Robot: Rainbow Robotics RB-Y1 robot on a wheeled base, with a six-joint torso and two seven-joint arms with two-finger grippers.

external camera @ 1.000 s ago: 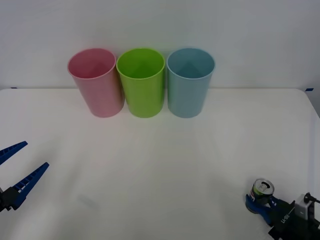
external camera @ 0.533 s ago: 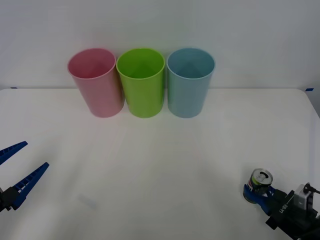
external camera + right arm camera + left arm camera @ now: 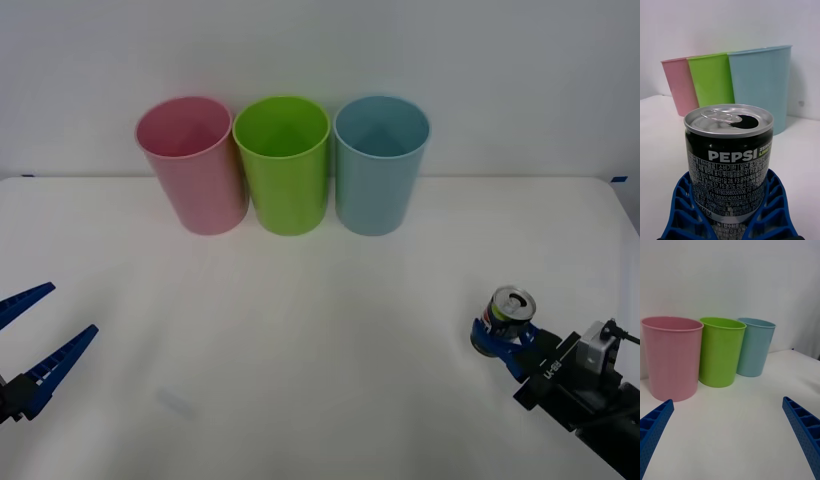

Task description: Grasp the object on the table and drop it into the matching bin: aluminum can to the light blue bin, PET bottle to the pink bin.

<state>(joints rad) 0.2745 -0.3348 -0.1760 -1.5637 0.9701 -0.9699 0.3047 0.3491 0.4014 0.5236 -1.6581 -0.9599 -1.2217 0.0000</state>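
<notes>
The aluminum can (image 3: 507, 314) is held upright above the right side of the white table (image 3: 320, 330), its pull-tab top open. My right gripper (image 3: 500, 340) is shut on the can (image 3: 729, 165), its blue fingers (image 3: 681, 210) pressing both sides of the lower body. Along the table's back edge stand the pink bin (image 3: 192, 163) at the left and the light blue bin (image 3: 378, 163) at the right. My left gripper (image 3: 35, 335) rests open at the left edge of the table, its fingers (image 3: 803, 431) wide apart and holding nothing.
A lime green bin (image 3: 285, 163) of the same shape stands between the pink and light blue bins (image 3: 754, 347). A white wall rises right behind them. Open tabletop lies between the can and the bins.
My right gripper has carried the can up and toward the left, in the direction of the bins. The left arm has stayed where it was.
</notes>
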